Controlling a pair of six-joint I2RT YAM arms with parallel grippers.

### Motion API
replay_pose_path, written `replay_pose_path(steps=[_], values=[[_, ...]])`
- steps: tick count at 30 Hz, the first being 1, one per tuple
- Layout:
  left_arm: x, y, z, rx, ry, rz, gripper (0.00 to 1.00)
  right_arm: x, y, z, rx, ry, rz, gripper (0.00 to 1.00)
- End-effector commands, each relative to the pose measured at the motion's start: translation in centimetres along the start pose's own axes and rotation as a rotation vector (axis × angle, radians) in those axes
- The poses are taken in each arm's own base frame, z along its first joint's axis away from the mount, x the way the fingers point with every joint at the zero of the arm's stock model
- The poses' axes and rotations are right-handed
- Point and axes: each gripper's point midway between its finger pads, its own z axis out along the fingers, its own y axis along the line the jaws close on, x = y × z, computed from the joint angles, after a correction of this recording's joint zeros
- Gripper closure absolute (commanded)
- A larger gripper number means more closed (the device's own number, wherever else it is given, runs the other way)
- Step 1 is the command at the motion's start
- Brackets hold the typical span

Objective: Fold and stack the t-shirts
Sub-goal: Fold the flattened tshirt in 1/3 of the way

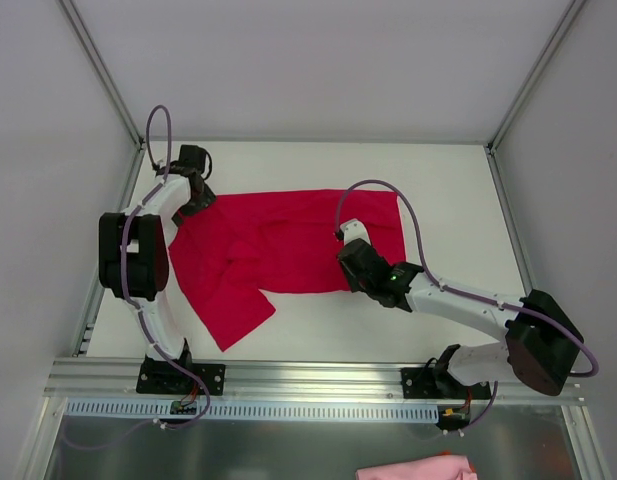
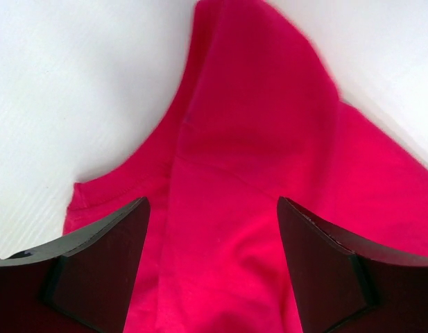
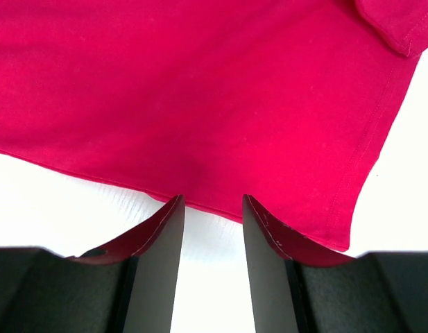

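Note:
A crimson-red t-shirt (image 1: 288, 245) lies spread out on the white table, with one part trailing toward the near left. My left gripper (image 1: 198, 200) is at the shirt's far left corner. In the left wrist view it (image 2: 214, 208) is open wide just above wrinkled red cloth (image 2: 255, 139), with nothing held. My right gripper (image 1: 350, 262) is at the shirt's near edge. In the right wrist view it (image 3: 211, 201) is open, its fingertips at the hem (image 3: 220, 208), with bare table between the jaws.
Grey walls and metal frame posts enclose the white table (image 1: 458, 200). A metal rail (image 1: 318, 375) runs along the near edge by the arm bases. A pink cloth (image 1: 418, 468) lies below the table edge at the bottom.

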Motion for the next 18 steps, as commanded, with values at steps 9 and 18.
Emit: replay_pose_path(steps=[9,18], values=[[0.1,2.1,1.0,0.047,0.041,-0.119,0.26,-1.2,0.1,-0.3,-0.014,-0.046,0.035,0.57],[-0.1,1.8,1.9,0.057,0.05,-0.119,0.32,-1.0,0.2,-0.1,-0.01,-0.037,0.029,0.57]])
